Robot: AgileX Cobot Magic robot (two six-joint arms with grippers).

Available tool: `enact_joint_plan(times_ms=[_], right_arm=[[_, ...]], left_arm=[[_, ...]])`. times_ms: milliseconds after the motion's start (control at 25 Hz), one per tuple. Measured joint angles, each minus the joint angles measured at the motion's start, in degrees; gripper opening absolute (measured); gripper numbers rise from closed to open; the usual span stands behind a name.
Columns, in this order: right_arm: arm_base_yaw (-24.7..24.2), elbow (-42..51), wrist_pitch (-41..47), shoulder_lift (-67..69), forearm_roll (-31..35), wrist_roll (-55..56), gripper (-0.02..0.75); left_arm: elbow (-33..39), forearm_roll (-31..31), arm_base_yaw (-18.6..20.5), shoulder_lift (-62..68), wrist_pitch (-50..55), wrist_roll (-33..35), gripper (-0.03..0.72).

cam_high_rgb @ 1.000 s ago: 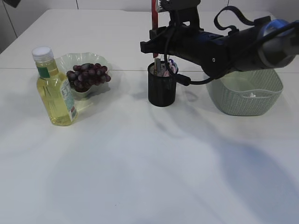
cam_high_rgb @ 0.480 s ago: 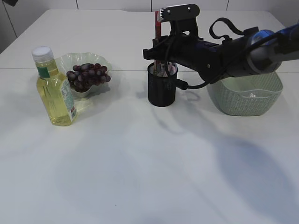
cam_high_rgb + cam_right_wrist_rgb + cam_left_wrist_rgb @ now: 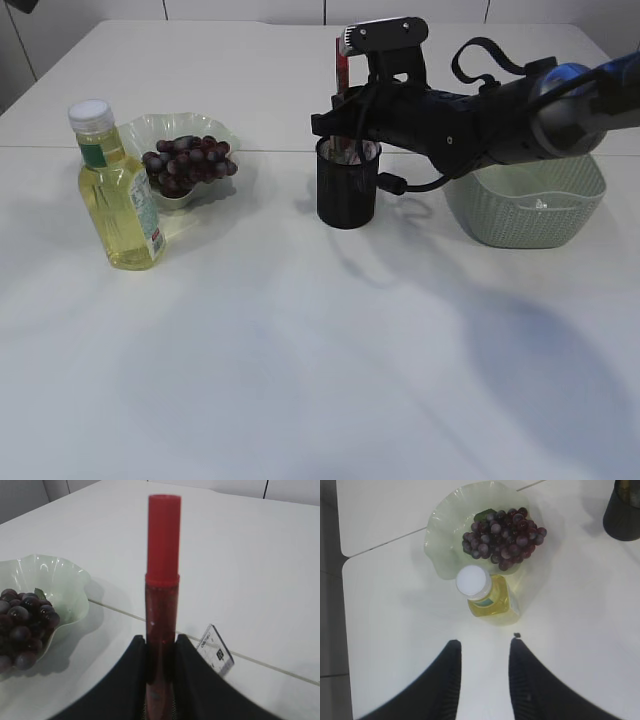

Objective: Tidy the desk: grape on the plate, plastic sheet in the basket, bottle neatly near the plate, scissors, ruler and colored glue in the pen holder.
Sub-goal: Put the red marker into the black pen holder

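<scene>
Nearest on the desk (image 3: 300,380) stands the bottle (image 3: 117,190), upright with a white cap and yellow liquid, just in front of the plate (image 3: 140,130) that holds the grape (image 3: 188,160) bunch. The left tool (image 3: 484,652) hovers above them with its fingers parted and nothing between them; it is out of the exterior view. The bottle looks fairly heavy and smooth, so a hold around the body below the cap would likely be safest.

Further back, at the middle, is the black pen holder (image 3: 346,190), with other items already standing in it. Right over it the right tool (image 3: 160,647) is closed on the colored glue (image 3: 162,575), a red stick with a red cap, held upright by its lower body with the cap end up. The stick looks light, stiff and smooth, so it could slip through the fingers if the grip eased; gripping the barrel below the cap, as here, seems sound. Its lower end is at or just inside the holder's mouth, though the arm hides exactly how deep.

Beside the holder on the right sits the basket (image 3: 560,225), pale green, with something small and pale inside that I cannot make out
</scene>
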Motion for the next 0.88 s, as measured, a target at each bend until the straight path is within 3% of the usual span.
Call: enact_joint_plan(times_ms=[440, 880], right_arm=[[0.0, 0.0, 2.5, 0.0, 3.3, -0.1, 0.173], [0.0, 0.0, 5.1, -0.1, 3.4, -0.1, 0.353]], left_arm=[[0.0, 0.0, 0.0, 0.0, 0.0, 0.0, 0.239], [0.0, 0.0, 0.0, 0.0, 0.0, 0.0, 0.239]])
